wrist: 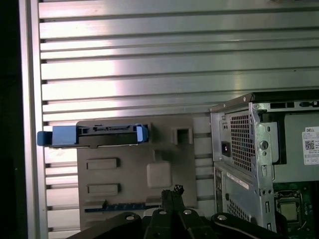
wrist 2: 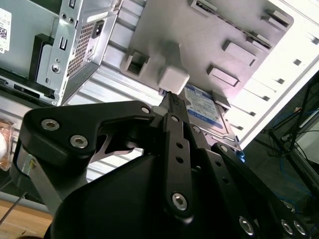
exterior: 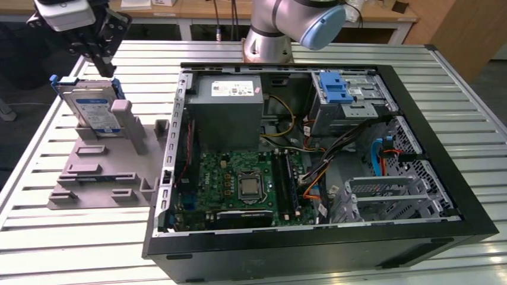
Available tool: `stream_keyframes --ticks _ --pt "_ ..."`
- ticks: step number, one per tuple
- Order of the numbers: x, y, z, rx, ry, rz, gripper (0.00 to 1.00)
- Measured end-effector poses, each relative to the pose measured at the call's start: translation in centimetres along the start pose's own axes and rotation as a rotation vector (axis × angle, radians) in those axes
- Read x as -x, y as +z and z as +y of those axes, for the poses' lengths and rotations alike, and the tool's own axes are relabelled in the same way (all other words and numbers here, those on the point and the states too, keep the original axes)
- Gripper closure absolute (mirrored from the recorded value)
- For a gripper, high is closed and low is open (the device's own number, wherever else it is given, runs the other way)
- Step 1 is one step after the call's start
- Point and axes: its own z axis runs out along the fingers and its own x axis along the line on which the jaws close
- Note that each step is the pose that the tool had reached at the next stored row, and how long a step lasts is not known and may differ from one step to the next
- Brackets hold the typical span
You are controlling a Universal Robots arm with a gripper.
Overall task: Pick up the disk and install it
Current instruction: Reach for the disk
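Exterior view: gripper (exterior: 105, 68) hangs, seemingly clear, above edge of the disk (exterior: 92, 110).

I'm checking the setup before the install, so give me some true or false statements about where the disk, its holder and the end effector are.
1. The computer case lies open, its motherboard showing. True.
2. The disk sits inside the computer case. False: it stands on edge in the grey holder, outside the case.
3. The end effector hangs above the disk. True.
4. The grey holder lies at the exterior view's right of the computer case. False: it lies at the case's left.
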Motion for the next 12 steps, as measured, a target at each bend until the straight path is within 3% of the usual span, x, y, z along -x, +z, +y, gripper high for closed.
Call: stream_keyframes --ticks 12 --pt "-0.39 0.00 -0.03 0.0000 0.000 0.0000 0.89"
